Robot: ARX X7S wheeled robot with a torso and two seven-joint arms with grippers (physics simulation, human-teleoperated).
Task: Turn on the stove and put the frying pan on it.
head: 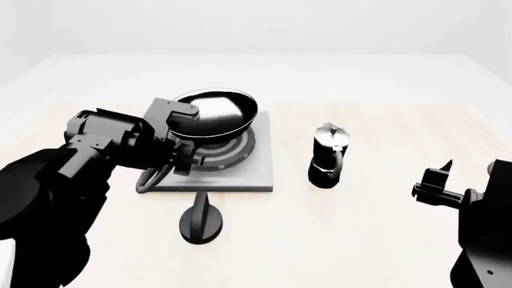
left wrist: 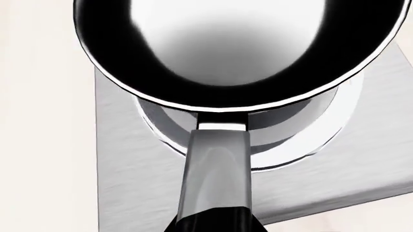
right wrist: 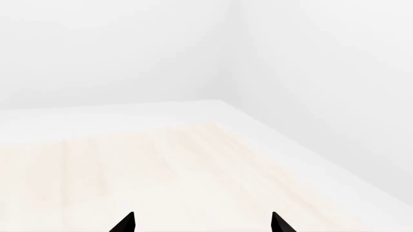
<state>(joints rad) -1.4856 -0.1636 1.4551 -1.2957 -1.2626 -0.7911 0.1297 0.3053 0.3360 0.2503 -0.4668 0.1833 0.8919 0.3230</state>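
The frying pan (head: pixel 217 111), black with a pale shiny inside, hangs tilted over the stove (head: pixel 258 171), a flat grey plate whose ringed burner (head: pixel 232 155) shows under it. I cannot tell whether pan and burner touch. My left gripper (head: pixel 174 157) is shut on the pan's grey handle (left wrist: pixel 216 169); in the left wrist view the black gripper (left wrist: pixel 213 223) wraps the handle's near end, with the pan (left wrist: pixel 245 43) above the stove plate (left wrist: pixel 129 164). The black round knob (head: pixel 201 221) stands on the table in front of the stove. My right gripper (head: pixel 468 173) is open, holding nothing, and shows as the gripper (right wrist: pixel 201 223) over bare table.
A tall black moka pot (head: pixel 328 155) stands to the right of the stove, between it and my right arm. The pale wooden table (head: pixel 360 240) reaches to a white wall; its far edge (right wrist: pixel 129 108) shows in the right wrist view.
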